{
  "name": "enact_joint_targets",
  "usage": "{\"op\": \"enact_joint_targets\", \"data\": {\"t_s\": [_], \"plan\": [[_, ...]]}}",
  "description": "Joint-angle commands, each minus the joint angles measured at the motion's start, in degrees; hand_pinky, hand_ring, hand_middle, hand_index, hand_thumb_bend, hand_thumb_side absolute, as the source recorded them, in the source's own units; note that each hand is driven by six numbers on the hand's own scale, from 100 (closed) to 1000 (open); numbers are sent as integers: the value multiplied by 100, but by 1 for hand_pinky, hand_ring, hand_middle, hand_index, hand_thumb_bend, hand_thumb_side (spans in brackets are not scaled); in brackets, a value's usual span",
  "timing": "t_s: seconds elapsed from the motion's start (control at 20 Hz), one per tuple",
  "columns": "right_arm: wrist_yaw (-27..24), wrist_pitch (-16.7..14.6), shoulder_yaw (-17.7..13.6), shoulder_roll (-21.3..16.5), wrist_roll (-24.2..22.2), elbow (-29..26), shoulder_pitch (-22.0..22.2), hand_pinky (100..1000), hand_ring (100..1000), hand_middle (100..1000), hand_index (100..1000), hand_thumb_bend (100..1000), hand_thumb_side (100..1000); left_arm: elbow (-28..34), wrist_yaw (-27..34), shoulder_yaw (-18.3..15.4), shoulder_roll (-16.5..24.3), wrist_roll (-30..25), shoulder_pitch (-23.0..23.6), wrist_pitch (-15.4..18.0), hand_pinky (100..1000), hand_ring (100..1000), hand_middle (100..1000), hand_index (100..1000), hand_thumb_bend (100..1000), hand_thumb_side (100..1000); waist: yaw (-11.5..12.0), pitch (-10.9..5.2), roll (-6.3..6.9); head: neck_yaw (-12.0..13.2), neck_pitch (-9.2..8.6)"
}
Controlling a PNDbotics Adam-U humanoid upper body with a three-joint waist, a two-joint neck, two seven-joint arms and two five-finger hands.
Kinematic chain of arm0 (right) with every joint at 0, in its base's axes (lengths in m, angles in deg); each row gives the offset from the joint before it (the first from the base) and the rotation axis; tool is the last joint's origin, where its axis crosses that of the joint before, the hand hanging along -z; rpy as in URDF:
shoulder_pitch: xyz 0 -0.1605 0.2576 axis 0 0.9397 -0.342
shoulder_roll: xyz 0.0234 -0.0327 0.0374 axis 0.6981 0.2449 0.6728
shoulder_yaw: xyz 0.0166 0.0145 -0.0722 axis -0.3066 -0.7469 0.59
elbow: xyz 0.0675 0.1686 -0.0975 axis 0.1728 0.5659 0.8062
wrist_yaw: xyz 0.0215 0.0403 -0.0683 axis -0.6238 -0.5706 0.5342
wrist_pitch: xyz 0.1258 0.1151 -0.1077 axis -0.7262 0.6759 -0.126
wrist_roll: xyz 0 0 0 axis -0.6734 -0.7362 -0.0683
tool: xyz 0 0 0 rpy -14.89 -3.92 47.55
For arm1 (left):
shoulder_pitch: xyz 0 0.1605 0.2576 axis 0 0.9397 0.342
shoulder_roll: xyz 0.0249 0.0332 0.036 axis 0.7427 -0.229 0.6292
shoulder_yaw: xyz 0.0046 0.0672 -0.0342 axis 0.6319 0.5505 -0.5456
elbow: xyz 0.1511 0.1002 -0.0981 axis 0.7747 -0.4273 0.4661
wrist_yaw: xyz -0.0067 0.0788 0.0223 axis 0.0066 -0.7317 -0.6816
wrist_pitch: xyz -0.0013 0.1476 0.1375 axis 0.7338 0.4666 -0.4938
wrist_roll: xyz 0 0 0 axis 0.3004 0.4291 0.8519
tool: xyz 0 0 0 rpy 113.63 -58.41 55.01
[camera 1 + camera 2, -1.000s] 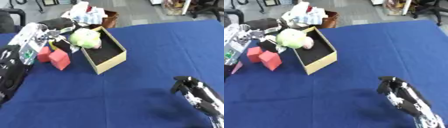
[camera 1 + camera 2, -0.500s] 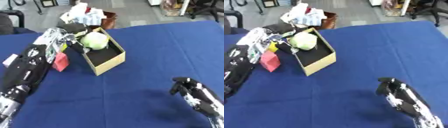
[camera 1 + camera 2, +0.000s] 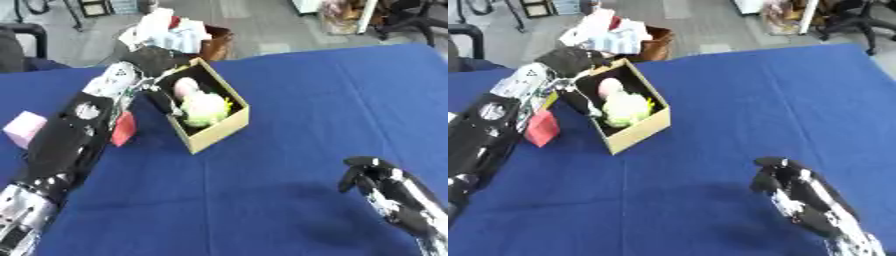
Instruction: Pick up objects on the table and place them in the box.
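The left hand (image 3: 156, 64) is hanging over the far-left rim of the box (image 3: 220, 131), up around ten o'clock on the blue table (image 3: 289, 100). Its fingers are spreading slack along the box's left wall, clasping nothing that I can make out. The green and pink plush toy (image 3: 203, 107) is lying inside the box, resting on its floor, so I'd judge this one is delivered and the hand is at the letting-go step.

Three things are waiting outside: a red block (image 3: 123, 129) sitting just beside the box's left wall, partly hidden under the forearm, a yellow block mostly hidden by the hand, and a pink block (image 3: 24, 128) farther out at nine o'clock.

The right hand (image 3: 785, 182) is idling at about five o'clock, fingers curling inward around nothing.

Next, I reckon the left hand needs to lift clear of the rim, swing toward nine o'clock and come down on the red block without nudging the box.
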Motion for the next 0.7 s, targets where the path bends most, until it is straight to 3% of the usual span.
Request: {"op": "enact_joint_targets", "data": {"t_s": [0.05,0.2,0.25,0.4,0.7], "plan": [[-28,-2,-17,-27,-6,-81,-57,565,584,543,783,100,437,183,-147,-114,181,214,-76,-19,903,840,873,947,779,663,-6,-107,-59,-20,-67],[-22,1,-35,-34,11,-80,-56,565,584,543,783,100,437,594,294,-157,422,167,36,43,903,840,870,948,728,616,2,-106,-48,-28,-75],[-18,2,-39,-38,15,-79,-54,565,584,543,783,100,438,759,557,-187,550,82,76,55,898,837,864,947,639,550,11,-108,-40,-33,-73],[-7,5,-50,-50,24,-75,-47,565,584,543,783,100,438,1266,1513,-314,1030,-278,221,-41,884,823,847,939,561,515,36,-117,-21,-59,-69],[9,5,-76,-88,48,-72,-25,566,583,543,783,100,438,1797,2465,-857,1934,-590,808,-823,861,803,820,929,443,419,116,-140,16,-89,-62]]}}
